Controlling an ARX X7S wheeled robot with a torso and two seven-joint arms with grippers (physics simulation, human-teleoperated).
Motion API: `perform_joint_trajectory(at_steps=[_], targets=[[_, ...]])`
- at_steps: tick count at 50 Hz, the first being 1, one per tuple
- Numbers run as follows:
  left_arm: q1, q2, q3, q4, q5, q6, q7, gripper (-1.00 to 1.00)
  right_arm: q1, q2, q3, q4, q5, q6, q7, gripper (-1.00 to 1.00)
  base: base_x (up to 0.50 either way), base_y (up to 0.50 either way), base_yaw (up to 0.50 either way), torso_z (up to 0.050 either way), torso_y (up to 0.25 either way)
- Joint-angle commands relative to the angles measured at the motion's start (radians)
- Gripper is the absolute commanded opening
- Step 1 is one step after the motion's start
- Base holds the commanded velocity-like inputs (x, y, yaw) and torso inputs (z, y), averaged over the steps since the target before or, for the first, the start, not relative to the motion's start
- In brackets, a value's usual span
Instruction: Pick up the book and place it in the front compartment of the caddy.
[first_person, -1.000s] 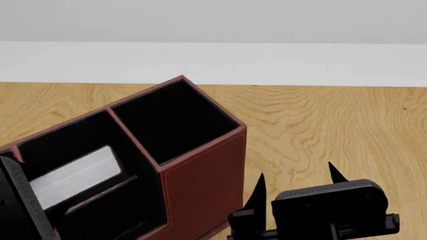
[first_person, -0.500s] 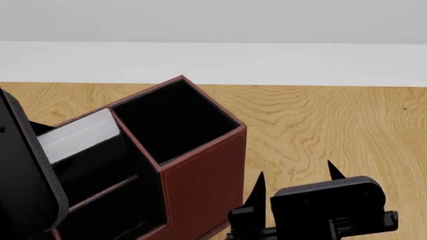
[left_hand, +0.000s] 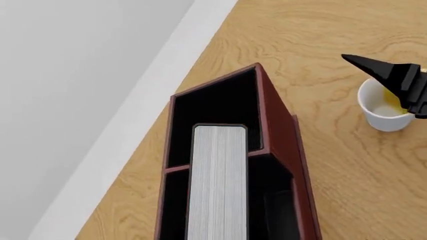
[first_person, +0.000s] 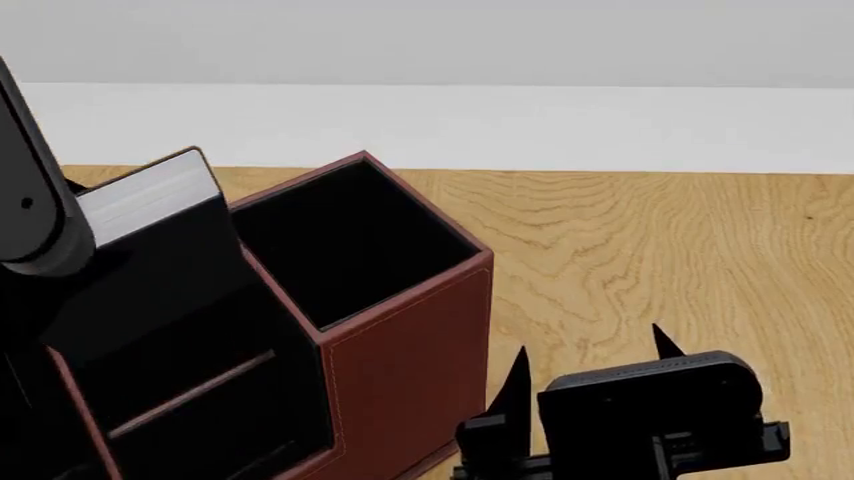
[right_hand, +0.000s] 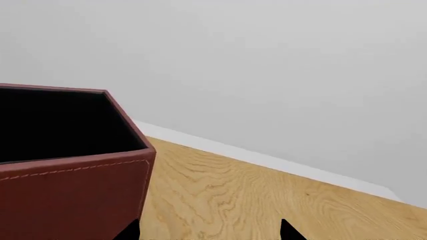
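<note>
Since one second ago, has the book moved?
Yes. The book has risen: its page edges, earlier low inside the caddy, now stand above the rim.

Evenly and brightly lit throughout, flat render light without glare or blur. Sharp edges everywhere, no distortion toward corners. Only faint shading on the pale oak-grain wooden tabletop (first_person: 667, 240); deep black inside the dark red stitched leather-look caddy (first_person: 400, 360), interior detail lost.

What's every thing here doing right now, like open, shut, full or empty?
book: tilted, sticking up out of the caddy's top.
caddy: upright, tall section empty.
cup: upright, something yellow inside.
left gripper: seems shut on the book, fingers hidden.
right gripper: open, empty, beside the caddy.
</note>
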Motion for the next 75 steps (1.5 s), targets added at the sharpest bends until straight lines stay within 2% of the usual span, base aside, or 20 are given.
perform_joint_trajectory(at_steps=[1,20,41,75], targets=[[-0.089,-0.009,0.078,-0.051,0.272,0.018,0.214,-1.0,0.002,0.001,-0.008,0.002,0.0,0.003,0.006,1.0,0.0,0.0,0.0,0.0,0.0],[-0.137,0.027,0.19,-0.128,0.415,0.092,0.35,-1.0,-0.005,0.007,-0.003,0.005,0.005,-0.004,0.011,1.0,0.0,0.0,0.0,0.0,0.002],[-0.092,0.064,0.335,-0.237,0.588,0.204,0.472,-1.0,0.009,0.009,-0.006,0.032,0.01,-0.01,0.012,1.0,0.0,0.0,0.0,0.0,0.001],[0.001,0.09,0.387,-0.319,0.66,0.311,0.492,-1.0,0.001,0.015,-0.006,0.029,0.018,-0.009,0.022,1.0,0.0,0.0,0.0,0.0,0.002]])
